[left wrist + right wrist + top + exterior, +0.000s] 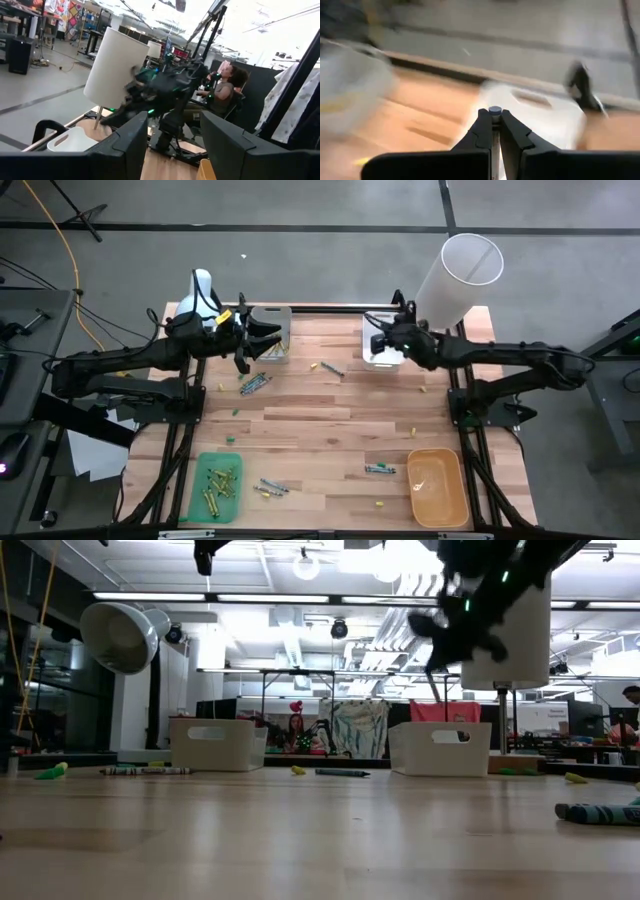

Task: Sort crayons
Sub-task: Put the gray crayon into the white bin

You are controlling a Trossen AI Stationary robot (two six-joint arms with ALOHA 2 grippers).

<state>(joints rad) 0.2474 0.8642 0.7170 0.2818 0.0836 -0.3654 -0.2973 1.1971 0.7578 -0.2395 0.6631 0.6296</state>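
Crayons lie scattered on the wooden table: a group [255, 383] near the left bin, one [330, 367] in the middle, and more [380, 469] [270, 487] toward the near edge. Several lie in the green tray [217, 485]. My right gripper [385, 340] [495, 116] hovers over the right white bin [380, 352], shut on a small grey-blue crayon. My left gripper [252, 348] [175, 150] hangs open and empty, high beside the left white bin [272, 328]. My right gripper pinches a crayon between its two fingertips. The crayon's round grey-blue end [495, 110] shows right at the tips, with its pale shaft below it between the fingers. The fingers slant down toward the right white bin [535, 112], and the crayon is lifted clear of table and bin.
An orange tray [437, 485] sits at the near right and the green tray at the near left. A tall white lampshade [458, 272] stands behind the right bin. Small green and yellow specks [408, 425] dot the boards. A person [227, 87] sits beyond the table.
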